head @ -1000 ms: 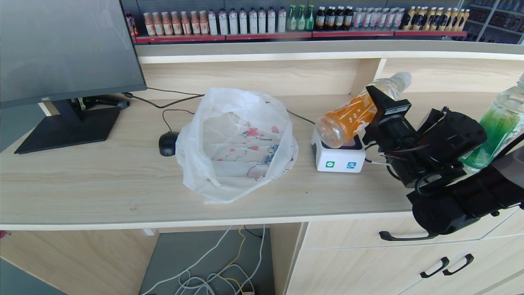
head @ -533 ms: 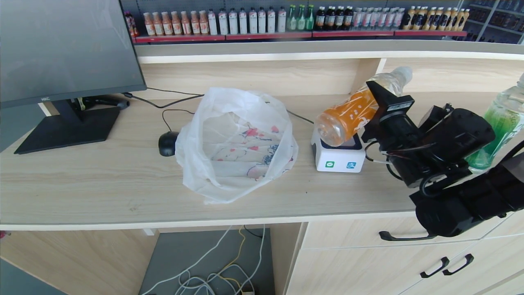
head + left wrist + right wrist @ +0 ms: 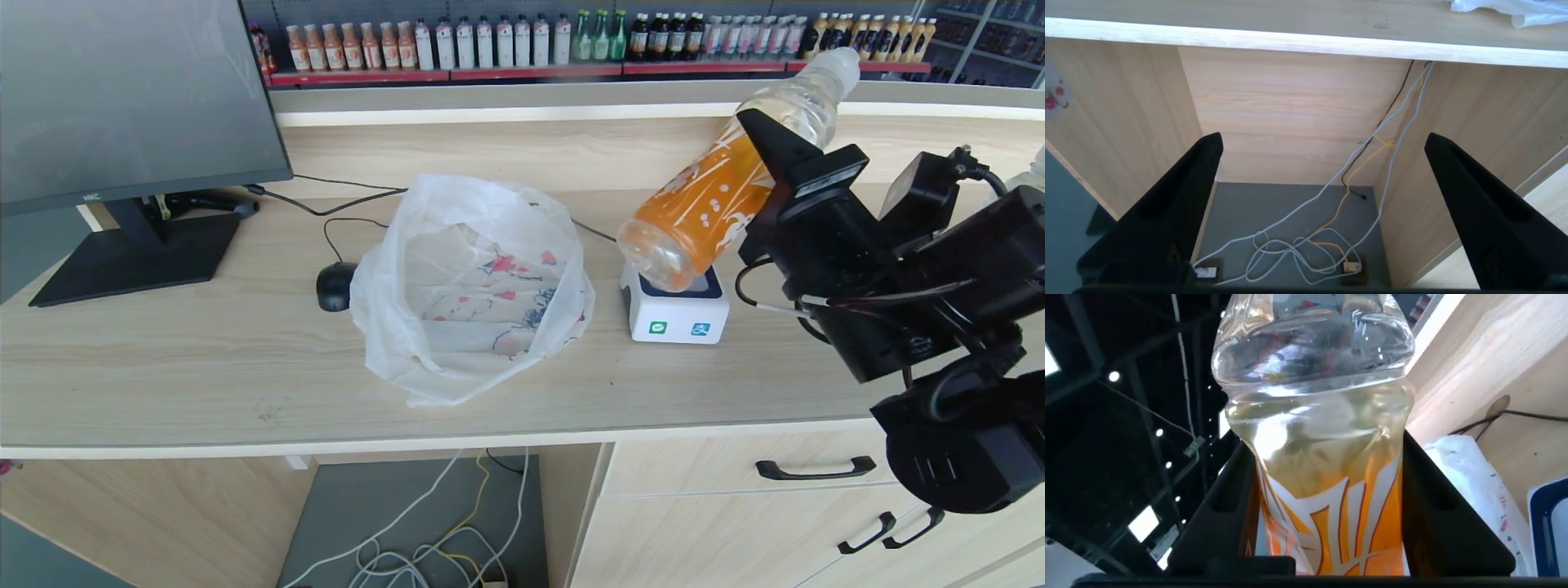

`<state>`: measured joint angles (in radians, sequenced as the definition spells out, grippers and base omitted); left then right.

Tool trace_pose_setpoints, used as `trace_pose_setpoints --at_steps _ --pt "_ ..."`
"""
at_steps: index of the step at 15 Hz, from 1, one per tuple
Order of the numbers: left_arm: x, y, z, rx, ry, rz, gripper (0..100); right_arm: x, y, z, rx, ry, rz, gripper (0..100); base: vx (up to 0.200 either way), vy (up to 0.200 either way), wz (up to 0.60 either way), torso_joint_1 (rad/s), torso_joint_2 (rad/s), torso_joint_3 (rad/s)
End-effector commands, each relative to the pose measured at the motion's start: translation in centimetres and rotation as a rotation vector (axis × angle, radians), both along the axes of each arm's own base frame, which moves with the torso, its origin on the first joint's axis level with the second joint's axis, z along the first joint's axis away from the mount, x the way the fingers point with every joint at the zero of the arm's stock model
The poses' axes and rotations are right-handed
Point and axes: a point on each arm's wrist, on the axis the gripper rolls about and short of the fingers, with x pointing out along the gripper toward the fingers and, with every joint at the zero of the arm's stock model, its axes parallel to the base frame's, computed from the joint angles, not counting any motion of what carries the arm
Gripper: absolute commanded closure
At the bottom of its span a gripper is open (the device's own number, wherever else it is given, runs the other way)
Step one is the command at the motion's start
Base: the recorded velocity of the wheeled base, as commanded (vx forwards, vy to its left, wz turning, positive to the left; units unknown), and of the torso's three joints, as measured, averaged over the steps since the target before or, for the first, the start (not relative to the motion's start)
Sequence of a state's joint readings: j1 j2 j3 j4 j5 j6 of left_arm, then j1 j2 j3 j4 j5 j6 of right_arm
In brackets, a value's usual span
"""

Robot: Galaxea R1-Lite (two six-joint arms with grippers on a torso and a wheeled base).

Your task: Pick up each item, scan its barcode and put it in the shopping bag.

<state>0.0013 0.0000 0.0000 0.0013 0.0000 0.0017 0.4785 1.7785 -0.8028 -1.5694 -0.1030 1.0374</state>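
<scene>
Right gripper (image 3: 753, 162) clamps orange bottle (image 3: 702, 212) above scanner (image 3: 678, 317) (left gripper (image 3: 1319, 214) splayed in front of counter (image 3: 1290, 37)).

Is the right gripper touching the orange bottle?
Touching. In the right wrist view the right gripper clamps the orange bottle, jaws against both sides.

Glossy plastic bottle (image 3: 712, 204), matt wood-grain counter (image 3: 163, 367)

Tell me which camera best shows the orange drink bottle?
The head view: the whole orange bottle shows, tilted over the white scanner in the right claw. The right wrist view is a close-up of its clear neck between the fingers. The left wrist view faces cables under the counter.
</scene>
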Motion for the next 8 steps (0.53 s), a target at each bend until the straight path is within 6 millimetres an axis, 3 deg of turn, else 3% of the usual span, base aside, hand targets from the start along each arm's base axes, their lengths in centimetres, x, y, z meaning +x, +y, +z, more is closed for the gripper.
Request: trace_pose_setpoints --at_steps 1,4,8 --pt "0.0 0.0 0.0 0.000 0.000 0.000 0 -1.9 -0.1 1.5 -0.037 -0.065 -0.015 100 0.000 0.000 0.00 0.000 0.00 0.000" --pt "0.0 0.0 0.0 0.000 0.000 0.000 0 -3.7 -0.3 0.8 -0.165 -0.081 -0.062 100 0.000 0.000 0.00 0.000 0.00 0.000" --pt "0.0 0.0 0.0 0.000 0.000 0.000 0 -4.1 0.0 0.2 -0.375 -0.144 -0.184 100 0.000 0.000 0.00 0.000 0.00 0.000"
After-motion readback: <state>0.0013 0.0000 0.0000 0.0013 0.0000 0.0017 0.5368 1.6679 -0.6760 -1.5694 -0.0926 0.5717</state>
